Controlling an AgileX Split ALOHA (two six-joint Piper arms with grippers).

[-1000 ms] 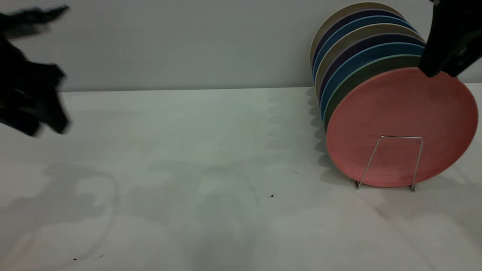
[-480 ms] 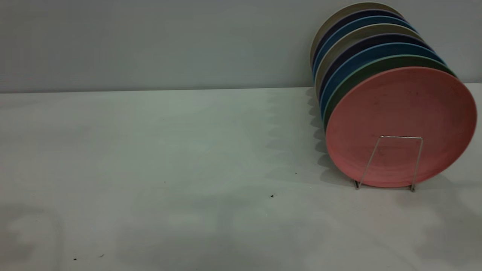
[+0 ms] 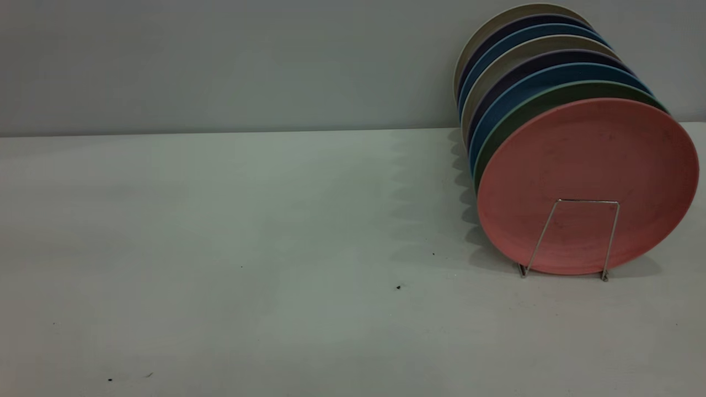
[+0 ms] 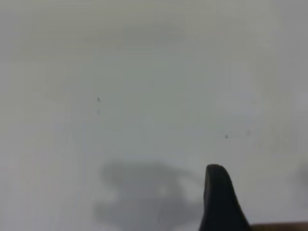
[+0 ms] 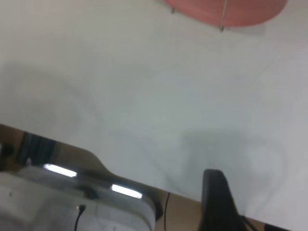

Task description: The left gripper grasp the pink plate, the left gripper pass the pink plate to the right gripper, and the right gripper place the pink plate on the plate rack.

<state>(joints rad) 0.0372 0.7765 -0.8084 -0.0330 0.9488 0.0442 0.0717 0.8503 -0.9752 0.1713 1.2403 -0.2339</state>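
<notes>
The pink plate [image 3: 587,184] stands on edge at the front of the plate rack [image 3: 584,201], leaning back on the plates behind it. One silver wire loop crosses its lower face. Neither gripper shows in the exterior view. Only a black part of my left gripper [image 4: 219,202] shows in the left wrist view, over bare white table. Only a black part of my right gripper [image 5: 216,199] shows in the right wrist view, well away from the pink plate [image 5: 226,9] and the rack wire [image 5: 223,19]. Nothing is held in either view.
Behind the pink plate stand a green plate [image 3: 529,107], blue plates [image 3: 513,91] and beige and dark ones, up to the grey wall. The white table [image 3: 276,220] stretches left of the rack. The right wrist view shows the table's edge and a grey-white device [image 5: 72,202] beyond it.
The right gripper, which was at the pink plate's top rim a second ago, has left the exterior view. The left gripper has also left it. The plate stays in the rack.
</notes>
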